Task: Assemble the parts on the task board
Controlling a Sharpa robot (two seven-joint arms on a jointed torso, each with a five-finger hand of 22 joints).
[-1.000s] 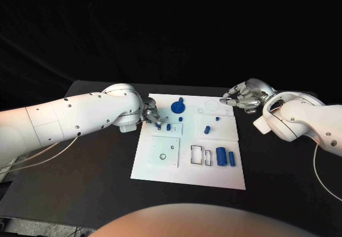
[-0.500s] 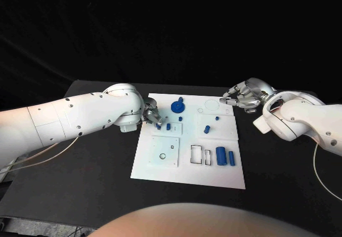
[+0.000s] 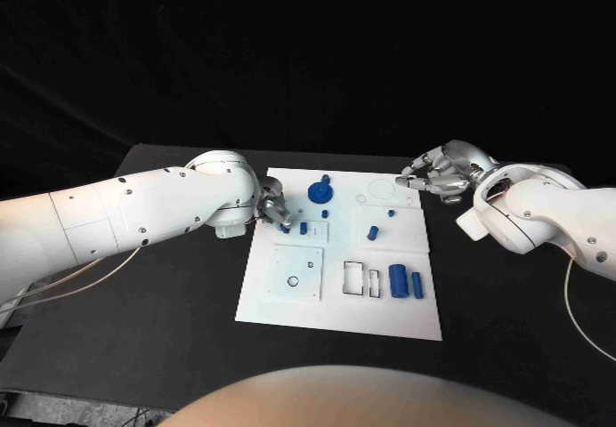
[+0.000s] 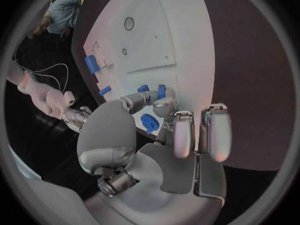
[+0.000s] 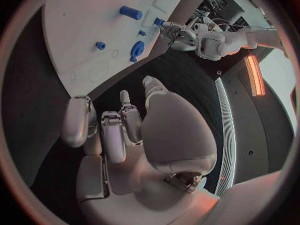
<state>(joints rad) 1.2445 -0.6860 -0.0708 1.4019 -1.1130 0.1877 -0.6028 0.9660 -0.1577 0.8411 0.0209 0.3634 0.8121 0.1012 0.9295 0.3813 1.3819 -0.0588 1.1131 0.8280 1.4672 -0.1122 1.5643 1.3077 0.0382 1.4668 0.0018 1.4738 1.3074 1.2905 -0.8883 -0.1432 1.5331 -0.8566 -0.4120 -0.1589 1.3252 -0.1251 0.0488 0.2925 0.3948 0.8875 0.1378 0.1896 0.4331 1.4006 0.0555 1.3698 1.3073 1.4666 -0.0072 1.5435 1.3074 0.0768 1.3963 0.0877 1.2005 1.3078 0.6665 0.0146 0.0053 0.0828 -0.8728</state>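
Task board flat mid-desk, blue parts scattered on it.
Left hand at board's left edge, fingers pinching a small blue peg. Right hand off far-right corner, fingers curled, holding nothing.

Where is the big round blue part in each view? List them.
Head view: round blue part near the board's far edge, beside the left hand.
Left wrist view: just beyond that hand's fingers.
Right wrist view: on the board, near the left hand.
Shared landmark: the white board.
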